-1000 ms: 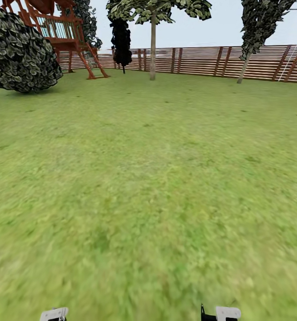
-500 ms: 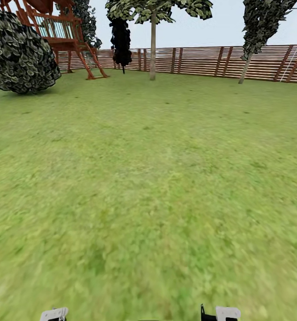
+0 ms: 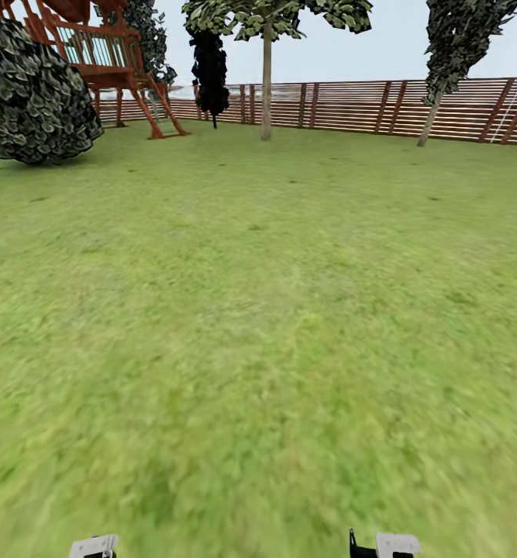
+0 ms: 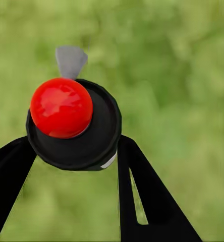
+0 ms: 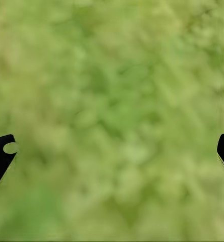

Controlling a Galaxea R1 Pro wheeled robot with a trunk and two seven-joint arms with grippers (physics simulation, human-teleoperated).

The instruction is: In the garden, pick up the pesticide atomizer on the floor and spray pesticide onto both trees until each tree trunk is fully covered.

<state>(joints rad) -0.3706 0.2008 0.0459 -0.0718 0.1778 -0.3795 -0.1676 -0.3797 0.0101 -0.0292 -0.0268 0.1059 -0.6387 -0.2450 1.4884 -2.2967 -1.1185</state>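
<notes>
Left gripper [image 4: 74, 151] clamps the atomizer [image 4: 71, 126], red cap toward its camera. Right gripper [image 5: 112, 151] spread, holding nothing. Nearest tree trunk [image 3: 267, 85] far ahead across grass [image 3: 258, 325], nearly centred.

A red-brown wooden play structure [image 3: 107, 58] stands at eleven o'clock, just behind a large round dark-leaved bush [image 3: 33, 93]. A narrow black-green conifer [image 3: 210, 74] rises near twelve, and a leaning, perhaps similar, conifer [image 3: 452, 54] at one.
</notes>
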